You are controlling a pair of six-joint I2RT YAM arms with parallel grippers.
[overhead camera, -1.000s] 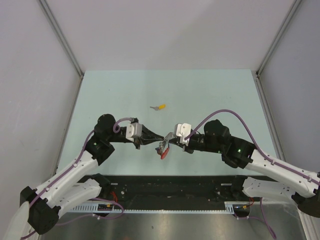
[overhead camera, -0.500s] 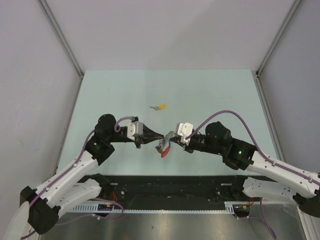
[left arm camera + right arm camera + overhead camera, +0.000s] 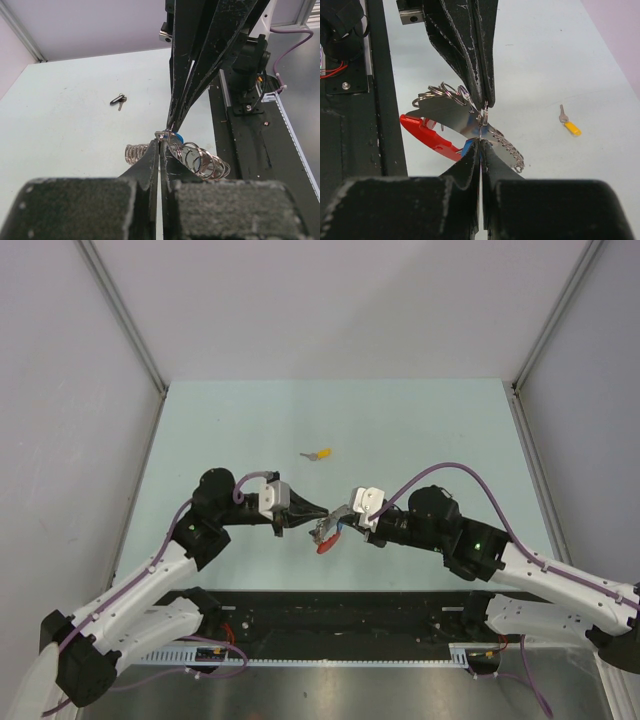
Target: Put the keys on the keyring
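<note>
Table: nothing is changing out here. The yellow-capped key is lying alone, well apart from both arms, exactly where it lay a second ago.
Left gripper: it is shifting only slightly, with the tip nudging away from the bases. The jaws are pressing fully together, seemingly pinching the keyring.
Right gripper: it is barely moving. The jaws are likewise clamping shut, apparently on the blue-capped key at their tips.
Red strap: it is swinging a little leftward, dangling beneath the two meeting tips.
Chain: it is drooping in loops just beside the tips.
Meaning: the threading is going on through small adjustments and is not finished — whether the key is entering the ring's split is too small to tell.
</note>
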